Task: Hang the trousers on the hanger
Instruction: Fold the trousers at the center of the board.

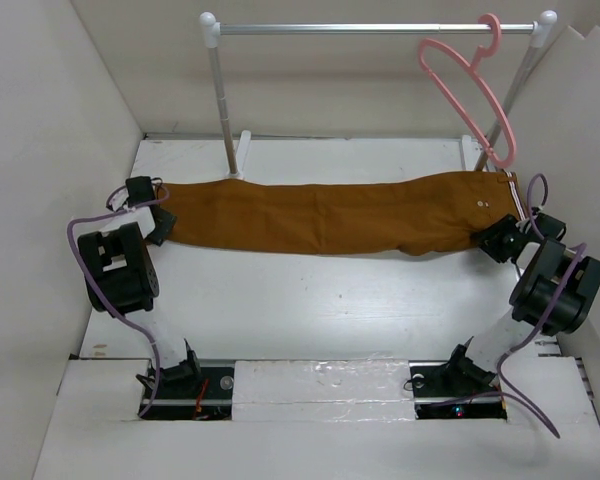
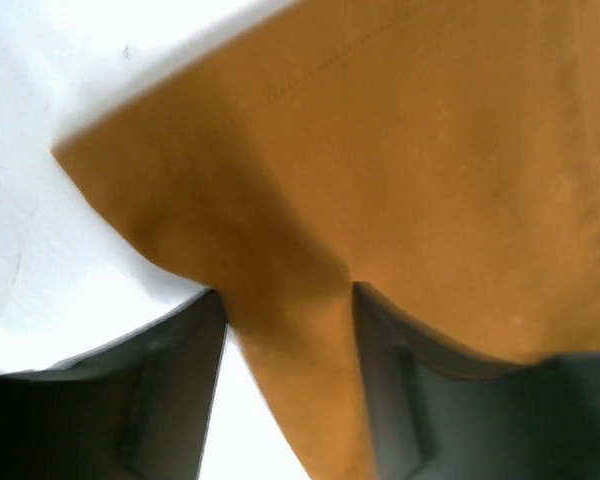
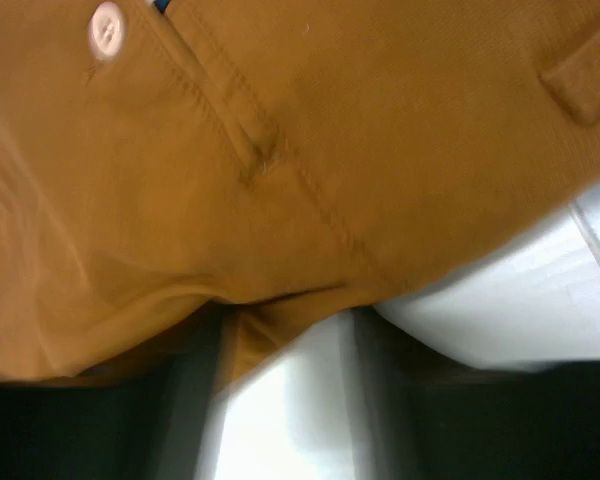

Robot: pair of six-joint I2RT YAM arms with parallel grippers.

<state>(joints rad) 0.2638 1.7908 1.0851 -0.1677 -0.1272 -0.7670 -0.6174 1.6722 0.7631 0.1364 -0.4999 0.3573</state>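
**Top external check: trousers flat, hanger not yet engaged**

Top external view shows the table [image 1: 310, 300] carrying the trousers [image 1: 330, 215], laid out full length between the two grippers. The leg ends are at the left gripper [image 1: 158, 218] and the waistband is at the right gripper [image 1: 500, 238]. Beyond both grippers stands the clothes rail [image 1: 380, 29]. The hanger [image 1: 468, 85] hangs by its hook near the rail's end, above and beyond the right gripper, apart from the cloth.

Left wrist view: the leg end lies between the open fingers [image 2: 170, 390], with some bare table showing in the gap. It is not yet pinched.

Right wrist view: the waist edge dips between the fingers [image 3: 185, 400], but bare table shows beside it in the gap. This gripper is partly open, not yet clamped.

Risks noted:
- If the right hold is only partial, the waistband may slip out on lifting. The long garment would then swing from the left grip alone.
- The hanger hangs free, so cloth dragged against it could set it swinging or unhook it from the rail.
- The left pinch will sit close to the hem, and the garment's weight may pull it loose.
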